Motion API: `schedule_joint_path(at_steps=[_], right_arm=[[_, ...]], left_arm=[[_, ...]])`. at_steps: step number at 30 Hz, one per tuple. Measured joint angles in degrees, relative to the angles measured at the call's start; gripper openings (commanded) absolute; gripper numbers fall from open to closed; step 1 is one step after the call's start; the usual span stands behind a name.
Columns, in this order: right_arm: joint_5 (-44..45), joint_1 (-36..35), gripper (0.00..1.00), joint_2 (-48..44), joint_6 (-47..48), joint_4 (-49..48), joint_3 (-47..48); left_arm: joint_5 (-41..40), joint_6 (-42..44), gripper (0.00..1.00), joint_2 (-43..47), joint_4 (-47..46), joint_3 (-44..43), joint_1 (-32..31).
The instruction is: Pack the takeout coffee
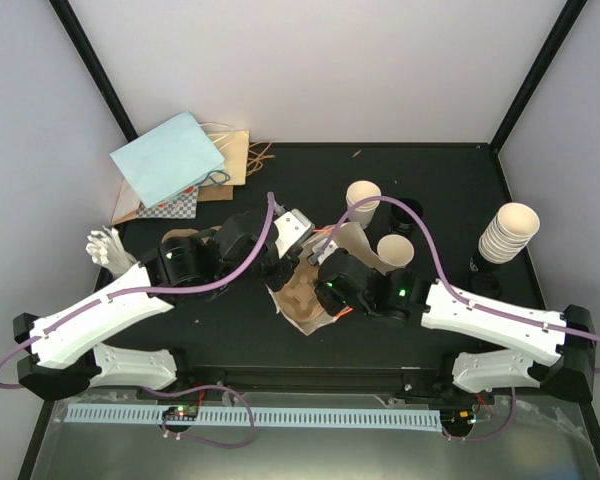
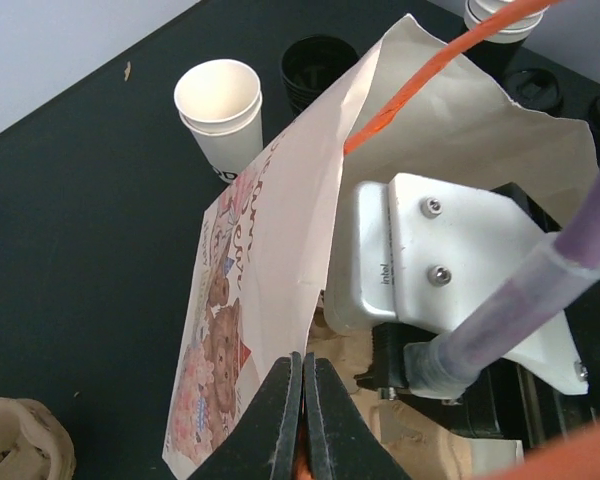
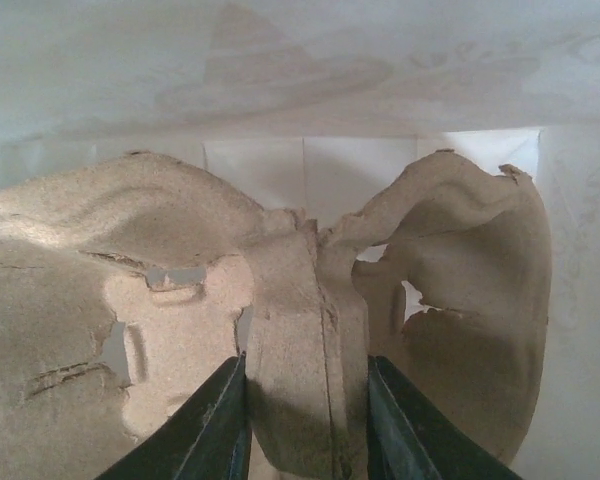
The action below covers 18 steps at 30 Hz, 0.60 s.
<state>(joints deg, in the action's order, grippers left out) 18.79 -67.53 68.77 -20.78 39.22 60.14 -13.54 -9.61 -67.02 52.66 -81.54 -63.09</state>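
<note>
Two lidless cream paper coffee cups stand behind the arms, one (image 1: 363,195) at the back and one (image 1: 395,250) nearer; the back one shows again (image 2: 218,100) in the left wrist view. The printed cream paper bag (image 2: 280,220) lies at the table's middle with its mouth held up (image 1: 355,243). My left gripper (image 2: 302,358) is shut on the bag's edge by the orange handle. My right gripper (image 3: 307,365) reaches inside the bag, part open around the middle ridge of the brown pulp tray (image 3: 305,330), part of which sticks out (image 1: 302,298).
A tall stack of cream cups (image 1: 508,232) stands at the right. Black lids lie near it (image 1: 480,282) and behind the cups (image 1: 405,210). Spare paper bags (image 1: 175,160) are piled at the back left, and a white object (image 1: 105,245) lies by the left arm.
</note>
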Motion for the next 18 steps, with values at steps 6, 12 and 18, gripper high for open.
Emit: schedule_joint_path(at_steps=[6, 12, 18], right_arm=[[-0.5, 0.0, 0.31, 1.2, -2.4, -0.7, -0.3], [-0.7, 0.0, 0.3, 1.2, -4.2, -0.8, -0.6], [-1.0, 0.0, 0.29, 1.4, -5.1, -2.4, -3.6]], left_arm=[[-0.2, 0.0, 0.02, 0.0, -0.2, 0.2, 0.0], [1.0, -0.4, 0.02, 0.0, -2.4, 3.4, 0.0], [2.3, -1.6, 0.02, -0.1, -4.9, 4.4, 0.0]])
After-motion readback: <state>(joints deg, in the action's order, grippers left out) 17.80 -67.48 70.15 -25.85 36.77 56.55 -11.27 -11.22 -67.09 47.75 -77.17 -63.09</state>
